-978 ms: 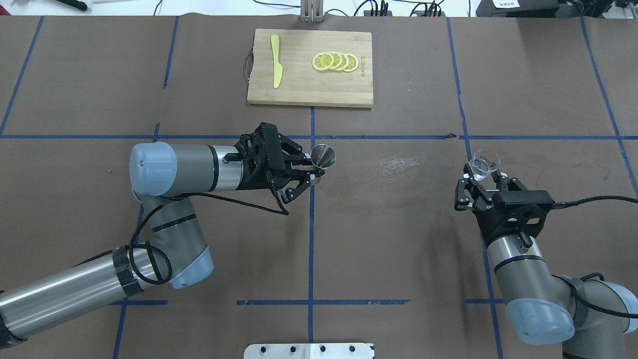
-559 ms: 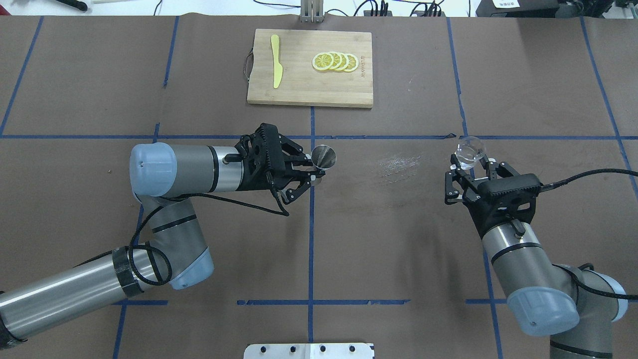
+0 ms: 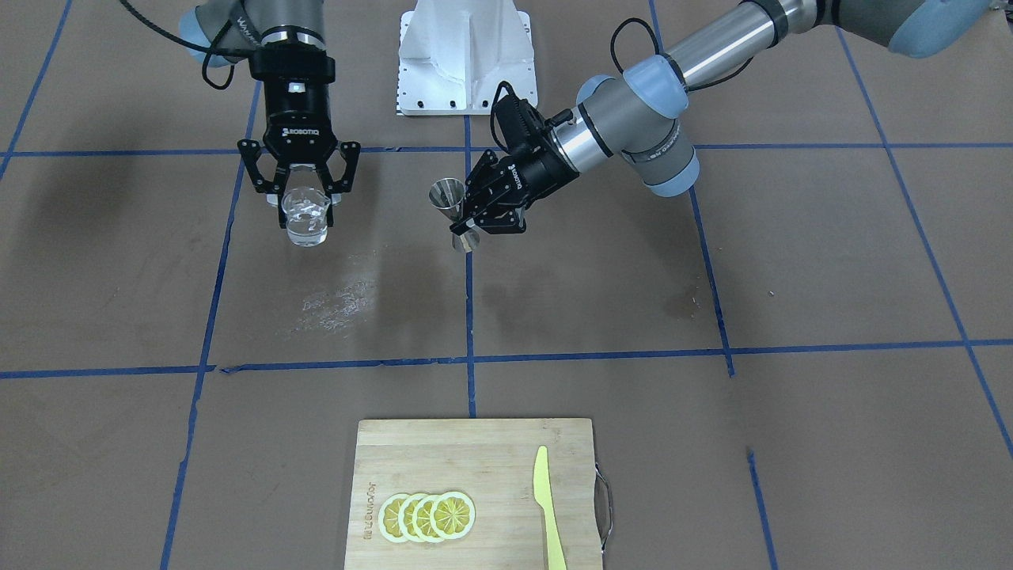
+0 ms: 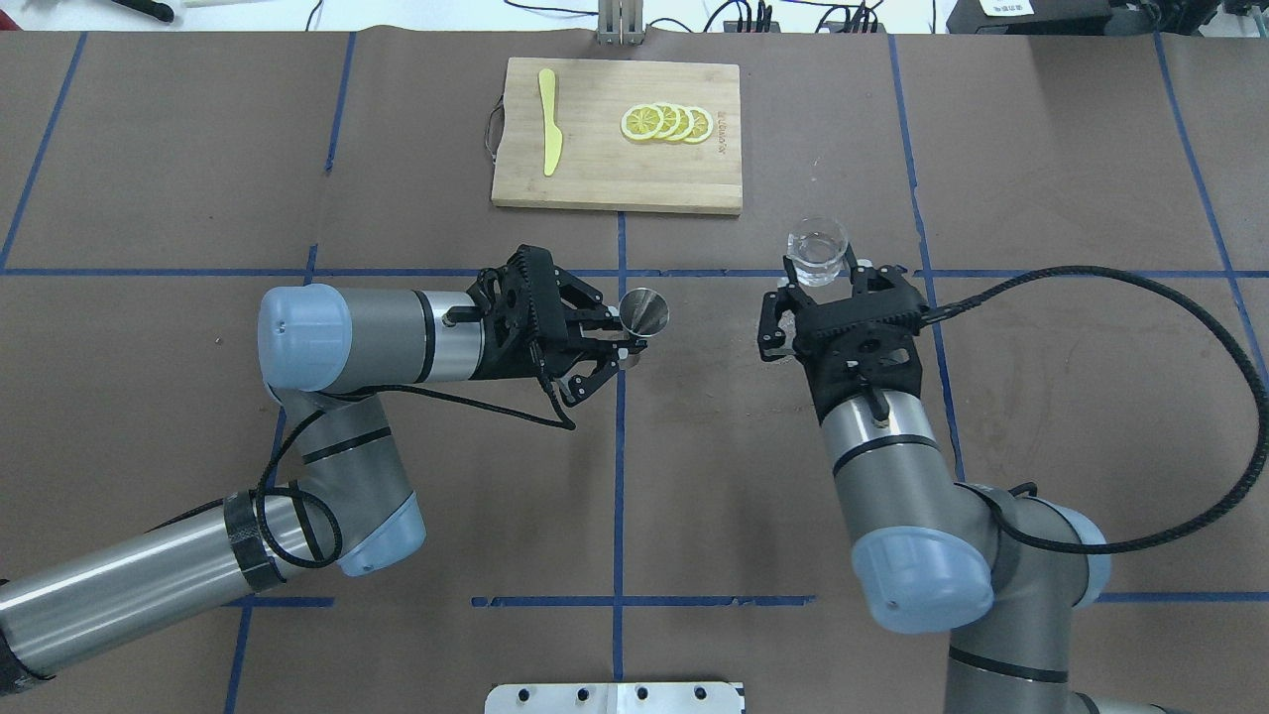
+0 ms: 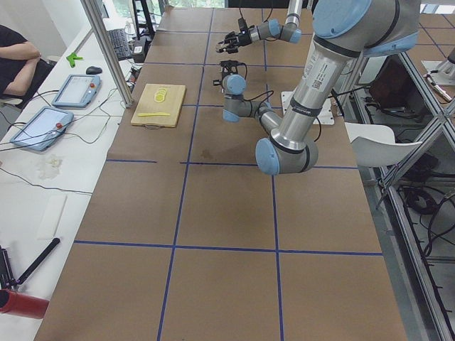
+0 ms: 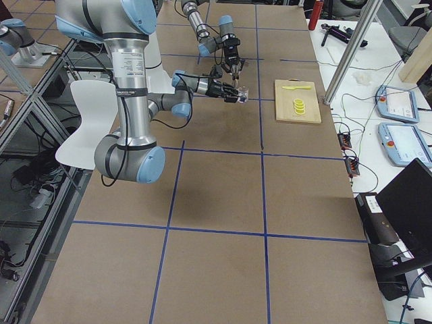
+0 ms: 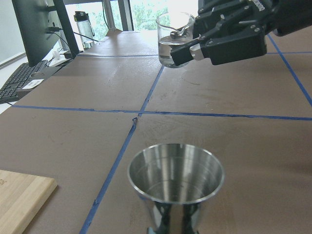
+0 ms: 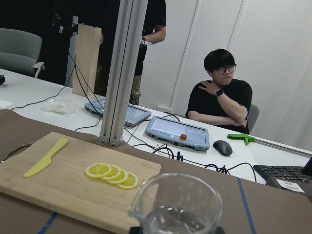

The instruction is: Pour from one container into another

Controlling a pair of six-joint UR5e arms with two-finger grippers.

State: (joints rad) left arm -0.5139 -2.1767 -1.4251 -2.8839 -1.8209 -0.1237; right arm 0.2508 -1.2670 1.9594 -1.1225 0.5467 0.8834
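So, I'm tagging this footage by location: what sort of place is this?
Probably a robotics lab, not a kitchen: a left arm and right arm work over a table gridded with blue tape, teach pendants lie on the side bench, and a person sits alongside.

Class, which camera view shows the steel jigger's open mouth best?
The left wrist-mounted view: the jigger fills the foreground, rim and inner wall plain. Front-facing shows its small hourglass side, overhead its rim, side views only a speck; right wrist-mounted misses it.
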